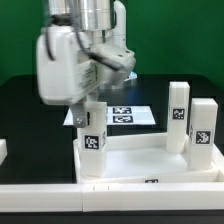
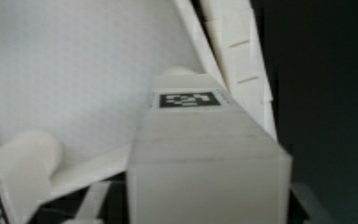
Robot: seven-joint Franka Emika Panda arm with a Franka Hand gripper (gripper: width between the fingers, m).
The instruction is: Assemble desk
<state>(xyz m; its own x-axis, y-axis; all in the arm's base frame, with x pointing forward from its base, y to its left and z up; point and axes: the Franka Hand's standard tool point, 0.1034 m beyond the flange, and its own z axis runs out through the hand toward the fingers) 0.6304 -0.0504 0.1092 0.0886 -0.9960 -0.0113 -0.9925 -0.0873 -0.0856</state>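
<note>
Exterior view: gripper (image 1: 93,100) stood over a leg (image 1: 93,140) upright at the desk top's (image 1: 130,160) near-left corner (finger spread not discernible). Wrist view: the leg (image 2: 202,160) filled the frame; a tilted leg could jam in its socket.

exterior: front, level, near | wrist: down, close | shared: leg (image 1: 93,135) (image 2: 202,150)

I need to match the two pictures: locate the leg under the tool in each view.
Exterior view: the leg stands upright below the tool, at the desk top's corner on the exterior view's left.
Wrist view: the leg fills the middle, seen from above, with the desk top behind it.
Shared landmark: the leg's square tag.
</note>
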